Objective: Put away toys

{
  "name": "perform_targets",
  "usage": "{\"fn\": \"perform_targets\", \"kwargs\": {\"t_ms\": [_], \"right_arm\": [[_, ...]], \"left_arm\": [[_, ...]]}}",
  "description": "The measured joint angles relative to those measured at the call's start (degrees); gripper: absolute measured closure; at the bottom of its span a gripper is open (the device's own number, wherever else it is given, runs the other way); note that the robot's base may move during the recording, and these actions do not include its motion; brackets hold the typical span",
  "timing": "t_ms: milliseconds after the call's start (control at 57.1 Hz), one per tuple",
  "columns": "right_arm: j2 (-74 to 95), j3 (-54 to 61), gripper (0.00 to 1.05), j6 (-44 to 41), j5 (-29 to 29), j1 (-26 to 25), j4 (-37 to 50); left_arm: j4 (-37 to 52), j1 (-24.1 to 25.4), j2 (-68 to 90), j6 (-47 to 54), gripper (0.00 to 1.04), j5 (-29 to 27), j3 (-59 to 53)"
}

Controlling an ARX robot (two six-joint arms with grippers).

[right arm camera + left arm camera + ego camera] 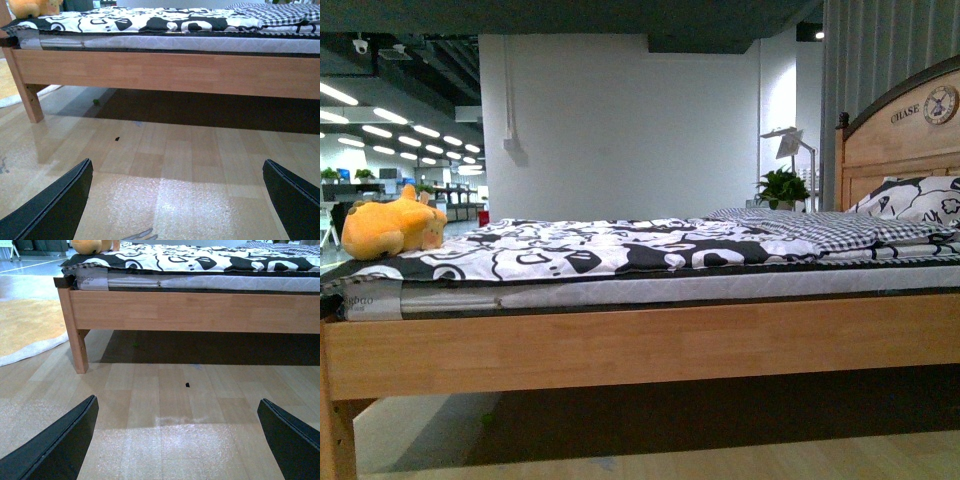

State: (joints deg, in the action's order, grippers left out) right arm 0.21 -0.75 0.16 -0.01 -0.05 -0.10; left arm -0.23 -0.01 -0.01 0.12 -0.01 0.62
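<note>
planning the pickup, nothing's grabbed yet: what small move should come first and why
Probably raise the left gripper up toward the plush toy. The toy lies on the left end of the bed, above its wooden rail. Both the left and the right gripper hang open and empty, low over the floor, and the left arm is on the toy's side.

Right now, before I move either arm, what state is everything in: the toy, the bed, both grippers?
bed: made, patterned cover spread flat.
pillow: resting at the headboard end.
plush toy: lying on the cover at the foot end, not held.
left gripper: open, empty, above the floor.
right gripper: open, empty, above the floor.
</note>
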Motion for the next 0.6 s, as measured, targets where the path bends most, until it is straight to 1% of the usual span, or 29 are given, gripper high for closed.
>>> {"fn": "perform_targets", "kwargs": {"t_ms": [595], "right_arm": [[0.00, 0.00, 0.00, 0.00, 0.00, 0.00, 0.00]], "left_arm": [[0.00, 0.00, 0.00, 0.00, 0.06, 0.02, 0.00]]}}
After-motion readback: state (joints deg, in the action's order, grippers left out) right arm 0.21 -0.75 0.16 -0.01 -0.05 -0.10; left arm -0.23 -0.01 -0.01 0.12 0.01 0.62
